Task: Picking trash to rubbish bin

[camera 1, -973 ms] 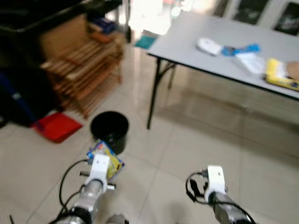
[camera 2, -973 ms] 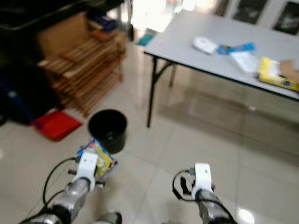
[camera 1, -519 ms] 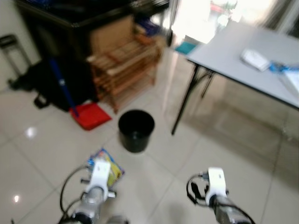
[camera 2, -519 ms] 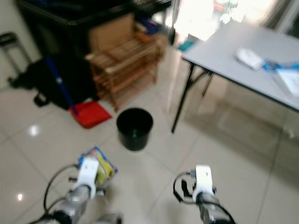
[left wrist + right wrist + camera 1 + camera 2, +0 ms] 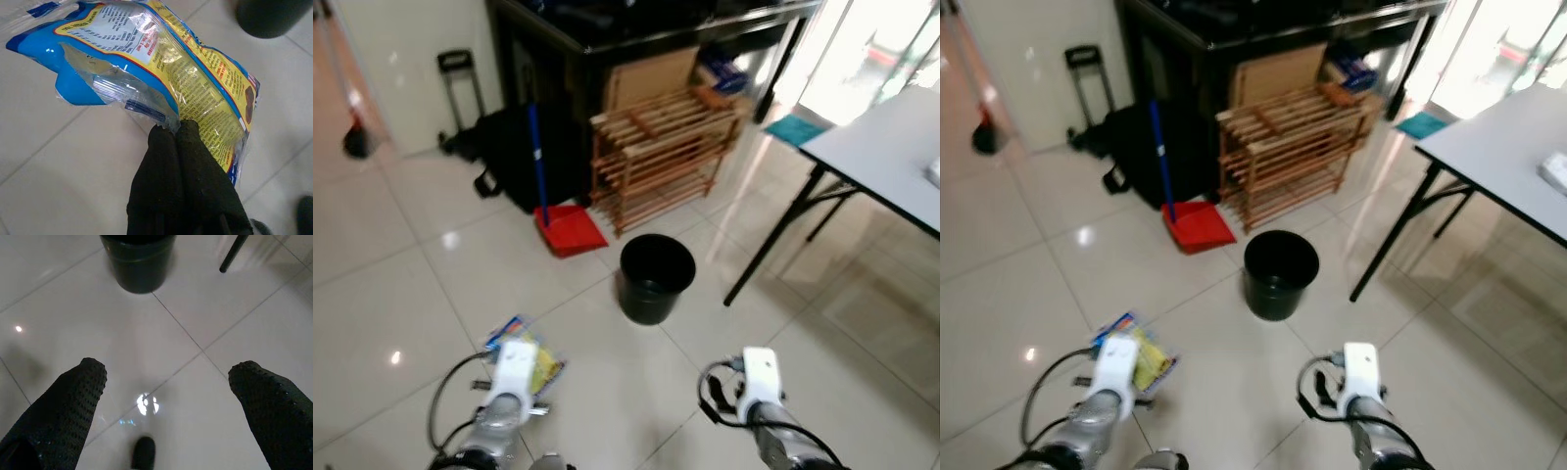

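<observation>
**One snack wrapper pinched in the left pincer, short of the black bin**

One blue and yellow snack wrapper point(image 5: 146, 63) is clamped in the left pincer point(image 5: 173, 128), whose two black fingers point(image 5: 195, 152) are pressed together on the wrapper's lower edge. The wrapper is crumpled, with printed text on its yellow panel and a clear torn strip along the blue side. It hangs above the pale tiled floor point(image 5: 401, 294), nearer the robot than the black rubbish bin point(image 5: 655, 279) and off to the bin's left.

The bin stands upright on the floor, round and open at the top; its inside is too dark to tell whether anything lies in it. Just behind the bin is a slatted wooden rack point(image 5: 661, 157), and behind that a dark cabinet point(image 5: 607, 39) with a sheet of cardboard point(image 5: 651, 80) leaning against it. To the left of the bin, beside the rack, a red dustpan point(image 5: 570, 230) lies on the floor with a blue handle point(image 5: 535, 157) rising from it, and a black bag point(image 5: 514, 166) sits farther left of that. To the right of the bin, a black leg point(image 5: 773, 240) of the grey tabletop point(image 5: 891, 162) comes down to the tiles.

The right pincer point(image 5: 166, 382) hangs over bare tiles on the near side of the bin, its fingers spread wide and holding nothing.
</observation>
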### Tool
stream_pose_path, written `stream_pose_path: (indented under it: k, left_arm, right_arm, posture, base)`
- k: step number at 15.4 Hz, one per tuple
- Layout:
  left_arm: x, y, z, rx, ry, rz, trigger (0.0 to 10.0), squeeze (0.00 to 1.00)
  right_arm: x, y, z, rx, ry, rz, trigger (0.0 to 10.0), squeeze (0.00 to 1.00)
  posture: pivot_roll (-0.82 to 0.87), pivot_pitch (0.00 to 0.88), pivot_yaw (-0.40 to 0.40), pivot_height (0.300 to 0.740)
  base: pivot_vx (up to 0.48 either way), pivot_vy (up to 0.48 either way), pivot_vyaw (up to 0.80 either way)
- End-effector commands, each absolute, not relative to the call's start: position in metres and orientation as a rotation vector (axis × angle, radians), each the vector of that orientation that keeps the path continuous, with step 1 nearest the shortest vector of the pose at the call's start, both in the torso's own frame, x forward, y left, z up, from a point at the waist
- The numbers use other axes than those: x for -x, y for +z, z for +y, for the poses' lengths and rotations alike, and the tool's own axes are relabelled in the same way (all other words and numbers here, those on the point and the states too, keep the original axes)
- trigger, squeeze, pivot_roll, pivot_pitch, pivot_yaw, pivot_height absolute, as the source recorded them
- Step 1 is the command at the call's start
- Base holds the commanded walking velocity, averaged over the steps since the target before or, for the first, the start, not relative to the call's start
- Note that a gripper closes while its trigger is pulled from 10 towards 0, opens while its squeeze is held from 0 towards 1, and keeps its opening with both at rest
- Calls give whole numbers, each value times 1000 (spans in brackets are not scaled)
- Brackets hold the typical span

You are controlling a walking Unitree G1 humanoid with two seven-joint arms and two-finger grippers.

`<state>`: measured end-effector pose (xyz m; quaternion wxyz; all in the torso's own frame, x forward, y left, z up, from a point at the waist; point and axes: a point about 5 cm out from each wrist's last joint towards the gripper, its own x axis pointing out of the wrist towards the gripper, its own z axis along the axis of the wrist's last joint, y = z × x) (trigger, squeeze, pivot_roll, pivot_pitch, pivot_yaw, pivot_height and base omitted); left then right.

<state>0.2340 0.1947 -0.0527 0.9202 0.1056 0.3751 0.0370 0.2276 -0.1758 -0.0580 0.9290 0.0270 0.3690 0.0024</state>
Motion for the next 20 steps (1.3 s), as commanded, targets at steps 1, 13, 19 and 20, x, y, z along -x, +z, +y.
stream_pose_path:
  k: [1,13,19,20]
  left_arm:
    - [-234,-54,186,-197,63,778,10000,0]
    - [-228,-58,189,-194,83,811,10000,0]
    - [-225,-60,191,-197,84,817,10000,0]
    - [-225,-60,191,-198,83,818,10000,0]
  right_arm:
    - [-221,-62,-185,-54,-34,786,10000,0]
    - [-216,-64,-178,-50,21,763,10000,0]
    - [-216,-64,-178,-13,24,757,10000,0]
    - [-216,-64,-178,-15,22,758,10000,0]
  posture:
    - [-29,75,-92,740]
    - [-31,68,-93,740]
    - [-27,52,-90,740]
    - [-26,48,-89,740]
  base:
    - [356,0,0]
    - [399,0,-170]
    - [376,0,0]
    - [368,0,0]
